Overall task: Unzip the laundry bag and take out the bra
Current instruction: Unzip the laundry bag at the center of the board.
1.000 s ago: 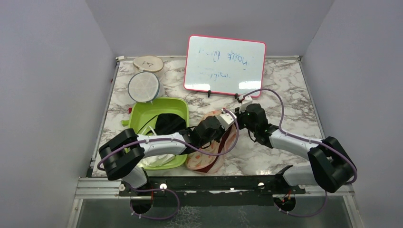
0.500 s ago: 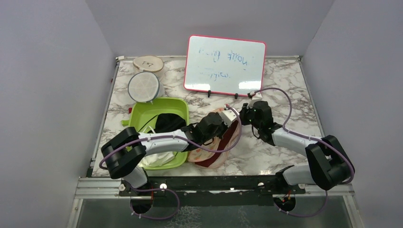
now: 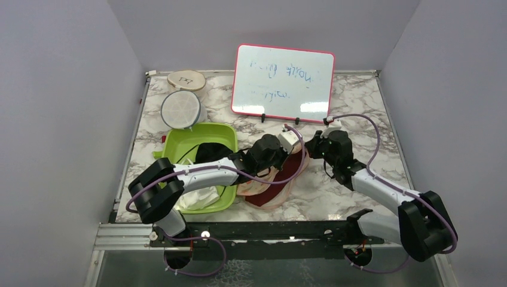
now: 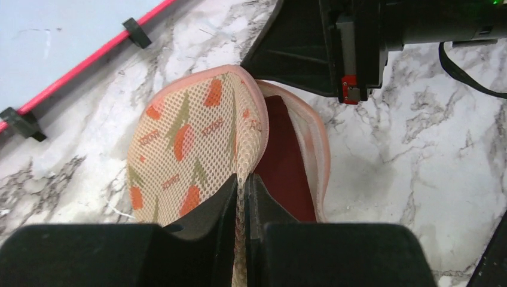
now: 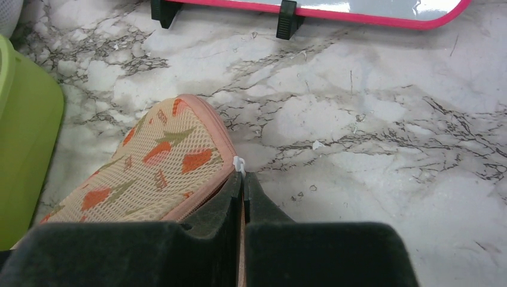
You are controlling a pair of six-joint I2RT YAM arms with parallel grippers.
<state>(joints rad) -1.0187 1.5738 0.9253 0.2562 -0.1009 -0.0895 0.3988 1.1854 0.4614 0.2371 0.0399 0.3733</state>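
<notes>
At the middle of the marble table (image 3: 359, 113), one lot:

- Laundry bag (image 4: 185, 137): peach mesh with a leaf print, its far end held up off the table, just right of the green tub (image 3: 222, 134). Its right seam gapes open.
- Bra (image 4: 286, 161): maroon, inside the bag and showing through the gap.
- Left gripper (image 4: 242, 185): clenched on the edge of the bag's upper flap.
- Right gripper (image 5: 243, 179): clenched at the bag's far rim on a small white tab (seemingly the zip pull (image 5: 239, 162)).

Step in hand, by my reading: unzipping, well along, with the bra not yet out. The next move calls for one gripper to let go and reach into the gap while the other holds the flap.

Around:
- Whiteboard (image 3: 282, 81) at the far edge.
- Two round discs (image 3: 180, 109) at far left.
- Black garment (image 3: 210, 152) and white cloth (image 3: 197, 197) in the tub.

In the way: the two grippers crowd each other over the bag's far end.
</notes>
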